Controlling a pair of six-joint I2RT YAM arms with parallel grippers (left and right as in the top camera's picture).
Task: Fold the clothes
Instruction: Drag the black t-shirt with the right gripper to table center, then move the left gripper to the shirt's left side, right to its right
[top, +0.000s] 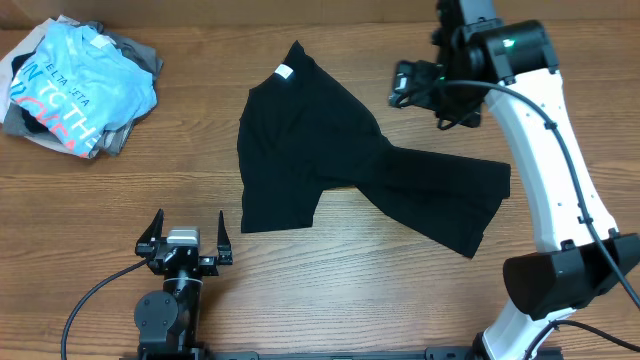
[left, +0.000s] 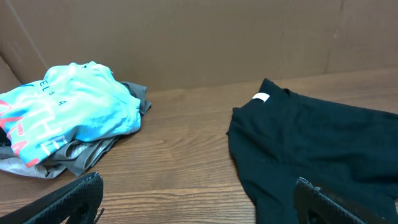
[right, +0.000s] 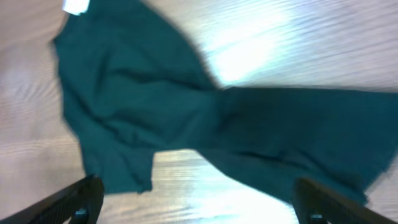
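Wood-grain surface (top: 330, 300), brown wall (left: 186, 37) beyond. The left tool (top: 188, 228) and right tool (top: 400, 85) both gape, holding nothing. The black T-shirt (top: 300, 150) lies between them, blurred in the right wrist view.

Blur softens the right wrist view: the black T-shirt (right: 186, 124) shows no weave, its white neck label (right: 75, 6) clipped by the top edge. The left wrist view cuts the shirt at right and bottom. The light blue T-shirt (top: 75, 85) covers most of the grey garments (top: 145, 55), its lettering partly folded away.
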